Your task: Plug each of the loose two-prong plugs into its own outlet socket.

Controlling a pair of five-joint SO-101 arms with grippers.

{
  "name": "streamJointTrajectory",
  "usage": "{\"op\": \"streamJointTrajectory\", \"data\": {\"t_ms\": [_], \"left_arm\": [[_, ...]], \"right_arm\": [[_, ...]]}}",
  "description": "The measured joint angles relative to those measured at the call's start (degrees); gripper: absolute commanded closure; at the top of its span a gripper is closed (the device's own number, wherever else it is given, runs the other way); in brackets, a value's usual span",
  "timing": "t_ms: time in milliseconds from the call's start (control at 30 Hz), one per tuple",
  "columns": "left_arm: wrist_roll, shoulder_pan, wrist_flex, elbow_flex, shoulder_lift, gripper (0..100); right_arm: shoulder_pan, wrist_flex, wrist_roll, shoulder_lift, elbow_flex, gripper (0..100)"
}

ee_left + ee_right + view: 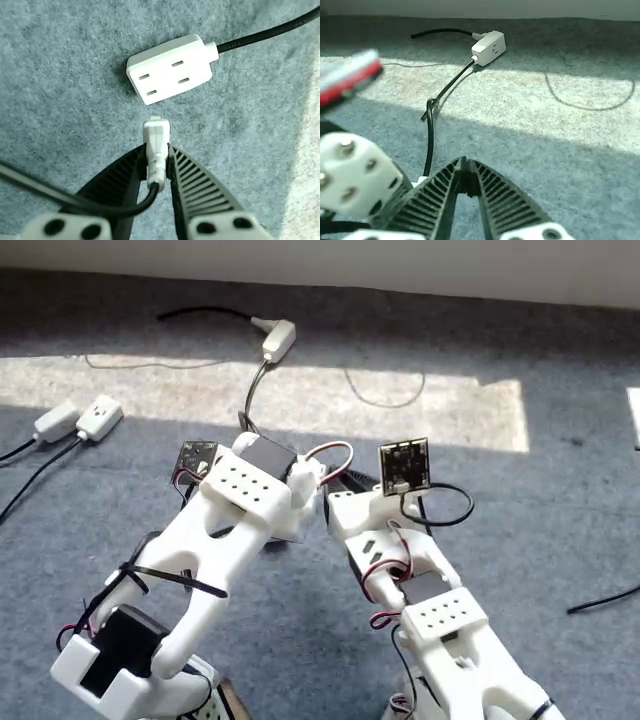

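Observation:
My left gripper (157, 150) is shut on a white two-prong plug (156, 137) whose black cord (75, 200) trails back past the fingers. The plug's tip points at a white outlet block (170, 75) lying flat on the carpet a short gap ahead, its slots facing up and bare. My right gripper (466, 174) is shut with nothing in it, low over the carpet beside the left arm (350, 170). Farther off lies a second white outlet (489, 47), also seen from above as the outlet (278, 338), with black cords at both ends.
Two more white outlet pieces (80, 420) lie at the left on grey carpet, black cords running from them. A thin wire (385, 395) loops across the sunlit strip. Another black cord (605, 600) enters from the right edge. Both arms (220, 530) crowd the middle.

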Motion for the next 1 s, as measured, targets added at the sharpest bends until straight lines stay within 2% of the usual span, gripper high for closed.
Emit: {"op": "streamJointTrajectory", "data": {"t_ms": [367,567,700,1000], "left_arm": [[0.0,-0.1,-2.1,2.4,0.0,99],[0.2,-0.4,-2.3,2.4,-0.4,99],[0.2,-0.5,-2.5,2.4,-0.4,99],[0.1,-0.7,-2.5,2.4,-0.4,99]], "right_arm": [[-1.6,-0.4,0.9,3.3,-1.7,98.9],[-1.8,-8.6,8.1,3.8,-0.7,99.0],[-1.8,-14.9,8.8,3.8,1.5,99.0],[-1.8,-15.8,9.1,3.8,1.6,99.0]]}}
